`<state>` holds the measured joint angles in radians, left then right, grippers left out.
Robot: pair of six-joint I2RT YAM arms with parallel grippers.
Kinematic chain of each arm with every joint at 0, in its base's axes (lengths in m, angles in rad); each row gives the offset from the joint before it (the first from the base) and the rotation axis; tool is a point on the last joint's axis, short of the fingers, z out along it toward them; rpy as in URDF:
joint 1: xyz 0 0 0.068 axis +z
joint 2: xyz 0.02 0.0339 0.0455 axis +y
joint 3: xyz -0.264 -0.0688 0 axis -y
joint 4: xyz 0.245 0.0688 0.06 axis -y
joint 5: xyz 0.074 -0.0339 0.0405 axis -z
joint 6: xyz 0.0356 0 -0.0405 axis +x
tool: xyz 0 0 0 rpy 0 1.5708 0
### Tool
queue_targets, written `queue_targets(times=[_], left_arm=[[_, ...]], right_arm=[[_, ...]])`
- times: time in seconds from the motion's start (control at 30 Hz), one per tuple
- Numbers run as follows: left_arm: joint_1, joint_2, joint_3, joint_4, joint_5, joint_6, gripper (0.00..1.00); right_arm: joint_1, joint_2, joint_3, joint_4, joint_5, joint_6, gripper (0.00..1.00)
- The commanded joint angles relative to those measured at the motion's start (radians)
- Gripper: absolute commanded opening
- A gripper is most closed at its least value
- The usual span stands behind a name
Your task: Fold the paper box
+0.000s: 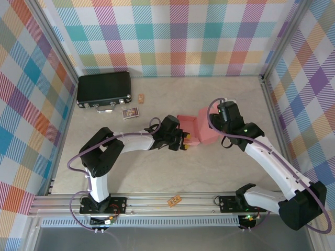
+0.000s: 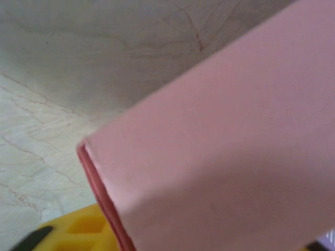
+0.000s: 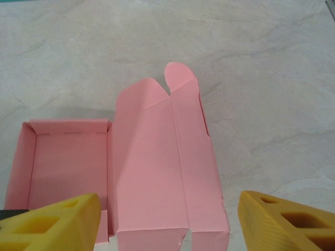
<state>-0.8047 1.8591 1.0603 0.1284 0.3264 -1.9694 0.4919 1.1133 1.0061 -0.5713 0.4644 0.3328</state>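
The salmon-pink paper box [image 1: 198, 127] lies half folded in the middle of the table. In the right wrist view it shows an open tray [image 3: 68, 167] on the left, and a long lid panel [image 3: 162, 167] with rounded flaps at its far end rising beside the tray. My right gripper [image 3: 170, 225] hangs above the panel's near end, open, its yellow fingers [image 3: 52, 225] wide apart with nothing held. My left gripper [image 1: 183, 141] sits at the box's left end. A pink panel [image 2: 220, 151] lies across its jaws, one yellow finger [image 2: 78, 230] shows far to the side, and the jaws stand apart.
A black hard case [image 1: 104, 90] stands at the back left, with a small card [image 1: 130, 112] and a small orange piece [image 1: 141, 98] near it. An orange tag [image 1: 174, 200] lies on the front rail. Checked walls close in three sides.
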Motion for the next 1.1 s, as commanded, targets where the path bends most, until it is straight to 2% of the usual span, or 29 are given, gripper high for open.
queue_targets(times=[0.0, 0.2, 0.3, 0.43, 0.63, 0.77, 0.93, 1.07], left_arm=[[-0.007, -0.015, -0.015, 0.028, -0.058, -0.073, 0.47], [-0.007, -0.097, 0.017, -0.131, -0.182, 0.055, 0.72], [-0.008, -0.131, 0.066, -0.239, -0.250, 0.162, 0.77], [-0.007, -0.143, 0.141, -0.398, -0.315, 0.281, 0.77], [-0.003, -0.118, 0.083, -0.381, -0.308, 0.262, 0.72], [-0.002, -0.097, 0.094, -0.369, -0.294, 0.302, 0.72], [-0.003, -0.098, 0.186, -0.473, -0.367, 0.481, 0.71], [-0.002, -0.086, 0.298, -0.557, -0.443, 0.699, 0.67]], right_arm=[[-0.004, -0.019, 0.025, -0.024, 0.023, 0.011, 0.70], [-0.007, -0.029, 0.025, -0.028, 0.015, 0.007, 0.71], [-0.032, -0.030, 0.020, -0.029, -0.052, 0.011, 0.71], [-0.092, -0.024, -0.005, -0.016, -0.157, 0.028, 0.71], [-0.145, -0.029, -0.045, -0.009, -0.211, 0.037, 0.71], [-0.176, -0.023, -0.067, -0.007, -0.246, 0.042, 0.71], [-0.257, -0.005, -0.120, 0.043, -0.373, 0.084, 0.69], [-0.285, 0.071, -0.127, 0.078, -0.515, 0.049, 0.60]])
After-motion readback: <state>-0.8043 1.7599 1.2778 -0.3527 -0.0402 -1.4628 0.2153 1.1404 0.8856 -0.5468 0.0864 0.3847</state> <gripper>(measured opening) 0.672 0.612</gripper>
